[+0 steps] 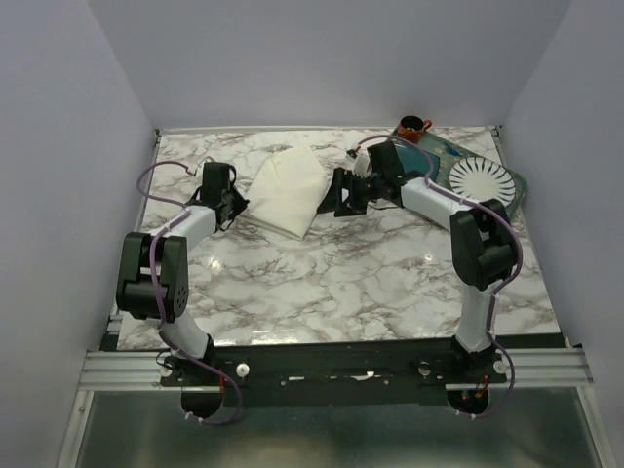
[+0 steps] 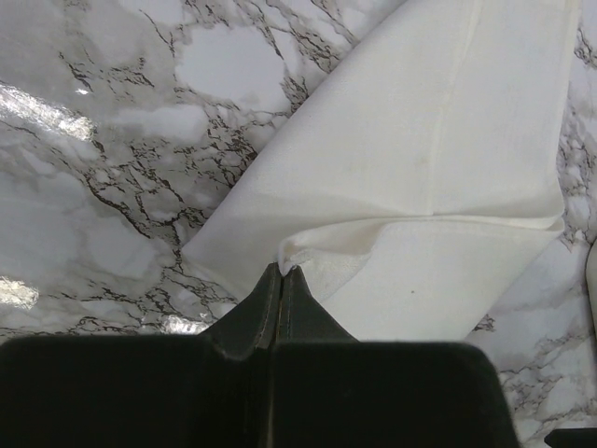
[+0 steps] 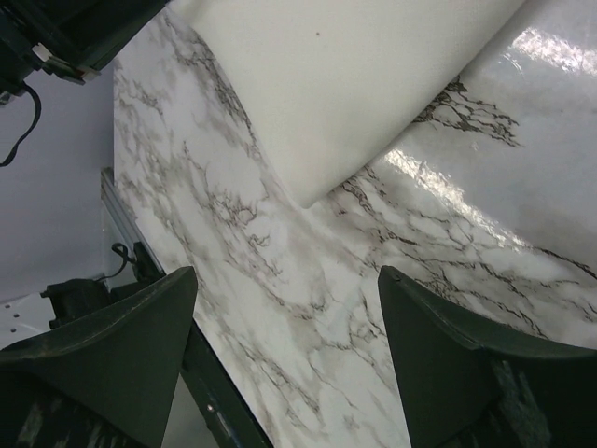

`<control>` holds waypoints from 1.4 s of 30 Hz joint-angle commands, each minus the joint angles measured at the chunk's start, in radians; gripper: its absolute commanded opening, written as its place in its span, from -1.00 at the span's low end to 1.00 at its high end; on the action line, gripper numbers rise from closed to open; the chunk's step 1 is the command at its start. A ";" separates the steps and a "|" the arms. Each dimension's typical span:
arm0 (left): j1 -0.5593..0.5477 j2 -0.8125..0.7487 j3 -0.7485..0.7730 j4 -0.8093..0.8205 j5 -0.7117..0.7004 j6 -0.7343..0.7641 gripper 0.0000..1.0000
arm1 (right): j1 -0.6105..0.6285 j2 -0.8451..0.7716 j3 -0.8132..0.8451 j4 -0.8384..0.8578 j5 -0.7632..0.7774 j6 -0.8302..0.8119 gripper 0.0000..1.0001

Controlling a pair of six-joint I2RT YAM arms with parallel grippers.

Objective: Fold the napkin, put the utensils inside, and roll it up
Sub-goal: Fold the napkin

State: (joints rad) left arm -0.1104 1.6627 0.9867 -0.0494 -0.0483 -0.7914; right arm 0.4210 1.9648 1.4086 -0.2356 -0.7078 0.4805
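**A:** What is shown of the fold?

**B:** The napkin point(image 1: 288, 192) is seen lying on the marble counter point(image 1: 370, 273), toward the far side and between the two arms. It is already doubled over: in the left wrist view one layer is laid upon another, with a straight crease running across it. The folding step is therefore judged to be largely done, or in its last adjustment.

**A:** How are the end effectors disposed?

**B:** The left end effector point(image 2: 281, 276) is closed completely, and a puckered corner of the napkin's upper layer appears to be pinched at its tips. The right end effector point(image 3: 287, 275) is spread wide, with nothing between its jaws. It is held just beside the napkin's right edge, over bare counter.

**A:** What is left to be done?

**B:** The spoon cannot be made out in any view. It may be hidden behind the right arm, near the white ribbed plate point(image 1: 480, 178) and the small brown cup point(image 1: 412, 125) at the far right corner. Nothing is seen laid on the cloth. The placing of the utensil inside and the rolling are thus judged not yet begun, so only the first of the three steps is accounted for.
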 commanded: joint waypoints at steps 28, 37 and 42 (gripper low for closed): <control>-0.011 -0.005 0.027 0.043 0.216 -0.046 -0.48 | 0.053 0.327 0.398 0.076 -0.041 0.109 0.40; 0.020 0.078 0.061 -0.009 0.091 -0.008 -0.53 | 0.033 0.470 0.504 0.105 -0.006 0.118 0.18; 0.028 0.108 0.076 -0.038 0.029 0.030 -0.53 | -0.005 0.516 0.518 0.107 -0.005 0.142 0.18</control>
State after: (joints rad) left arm -0.0937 1.7432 1.0374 -0.0620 0.0578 -0.7967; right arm 0.4557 2.4290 1.8977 -0.1482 -0.7372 0.5968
